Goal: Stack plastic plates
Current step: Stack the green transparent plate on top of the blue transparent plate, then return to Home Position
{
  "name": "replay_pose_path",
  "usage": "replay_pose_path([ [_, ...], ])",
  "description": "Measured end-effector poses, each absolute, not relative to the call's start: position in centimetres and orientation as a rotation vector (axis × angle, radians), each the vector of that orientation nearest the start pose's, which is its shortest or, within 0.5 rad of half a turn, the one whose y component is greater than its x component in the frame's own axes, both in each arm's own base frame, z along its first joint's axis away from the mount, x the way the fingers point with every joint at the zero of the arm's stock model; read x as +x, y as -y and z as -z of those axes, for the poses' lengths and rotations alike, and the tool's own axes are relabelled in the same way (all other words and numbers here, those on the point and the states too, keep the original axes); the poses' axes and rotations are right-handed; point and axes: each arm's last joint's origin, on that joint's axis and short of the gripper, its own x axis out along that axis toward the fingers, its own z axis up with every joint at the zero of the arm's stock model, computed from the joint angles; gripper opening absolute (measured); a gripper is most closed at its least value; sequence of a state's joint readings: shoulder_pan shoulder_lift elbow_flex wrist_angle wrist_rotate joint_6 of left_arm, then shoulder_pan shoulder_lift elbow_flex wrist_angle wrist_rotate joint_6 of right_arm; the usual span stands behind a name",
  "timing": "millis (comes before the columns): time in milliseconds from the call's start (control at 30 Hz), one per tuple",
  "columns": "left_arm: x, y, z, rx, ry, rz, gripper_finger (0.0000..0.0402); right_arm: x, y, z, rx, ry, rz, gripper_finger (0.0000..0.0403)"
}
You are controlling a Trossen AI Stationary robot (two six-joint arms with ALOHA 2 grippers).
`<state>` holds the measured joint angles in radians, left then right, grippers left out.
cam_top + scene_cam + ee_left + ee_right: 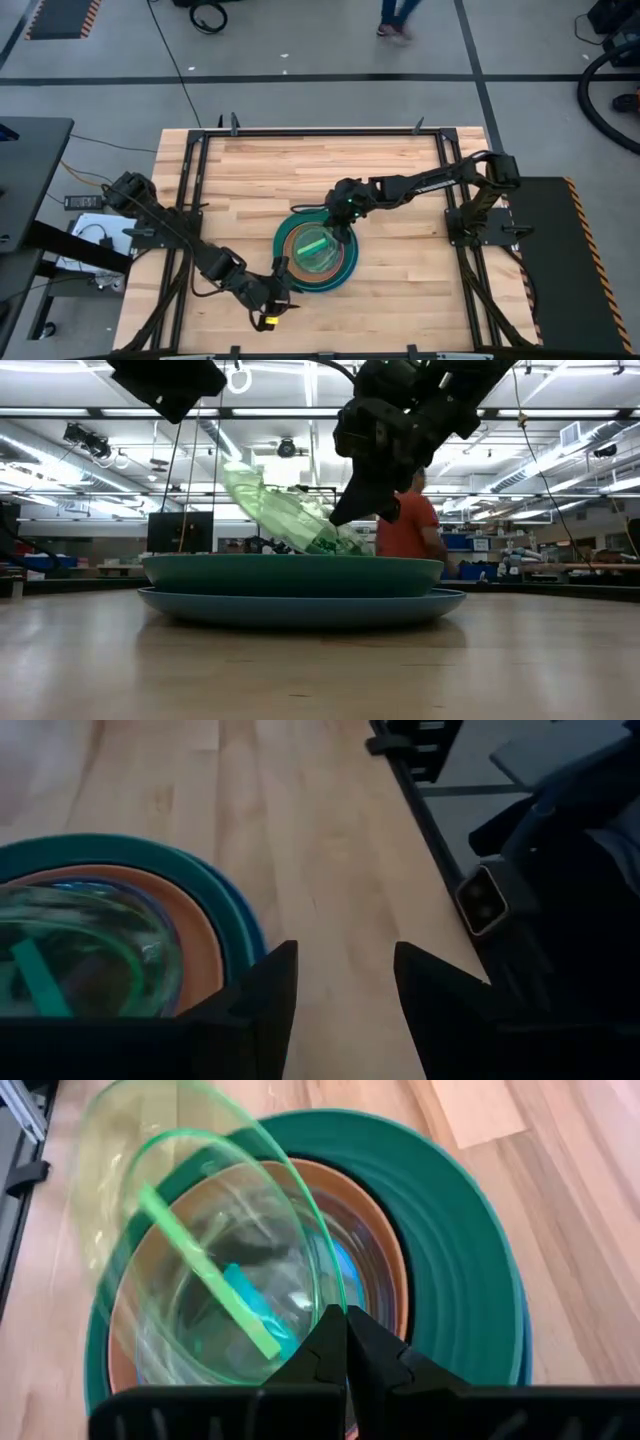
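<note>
A stack of plates stands at the table's middle: a large blue plate (300, 606) at the bottom, a teal-green one (290, 573) on it, then a tan one (388, 1230) with smaller translucent plates inside. My right gripper (346, 1330) is over the stack's far right side, shut on a translucent lime plate (200, 1230) that stands tilted above the stack. My left gripper (345, 982) is open and empty, low over the table at the stack's near left side (272, 300). My right gripper pinches the lime plate's rim (328, 1302) between its two fingers, one on each face. The fingers slant down from the table's far right. The plate is steeply tilted, its held edge low and its free edge (232, 470) raised. The teal-green plate's rim hides whether its low edge rests on the stack.
Bare wooden table lies all round the stack. A dark metal frame (190, 180) runs along the table's edges. A person in an orange shirt (408, 525) stands in the room beyond the table.
</note>
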<state>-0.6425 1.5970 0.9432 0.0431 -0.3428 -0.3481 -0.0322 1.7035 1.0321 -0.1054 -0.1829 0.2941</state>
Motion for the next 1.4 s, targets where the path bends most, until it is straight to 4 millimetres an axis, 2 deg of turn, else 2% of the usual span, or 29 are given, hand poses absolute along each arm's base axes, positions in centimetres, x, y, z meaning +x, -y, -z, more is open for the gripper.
replay_pose_path([
  [400, 27.2, 19.8, -21.2, -0.056, -0.571, 0.207, 0.0176, 34.8, 1.1, -18.3, 0.402, -0.881, -0.008, 0.0008],
  [833, 27.4, 18.9, -20.8, -0.023, -0.61, 0.143, 0.0176, 34.8, 1.1, -18.4, 0.401, -0.88, -0.069, 0.0091],
  [1200, 28.0, 17.3, -20.4, -0.032, -0.651, 0.049, 0.0176, 34.0, 0.9, -17.9, 0.42, -0.978, -0.141, 0.0095],
  [1400, 28.1, 17.0, -20.3, -0.043, -0.662, 0.034, 0.0176, 32.9, 0.8, -19.9, 0.348, -0.961, -0.117, 0.0095],
])
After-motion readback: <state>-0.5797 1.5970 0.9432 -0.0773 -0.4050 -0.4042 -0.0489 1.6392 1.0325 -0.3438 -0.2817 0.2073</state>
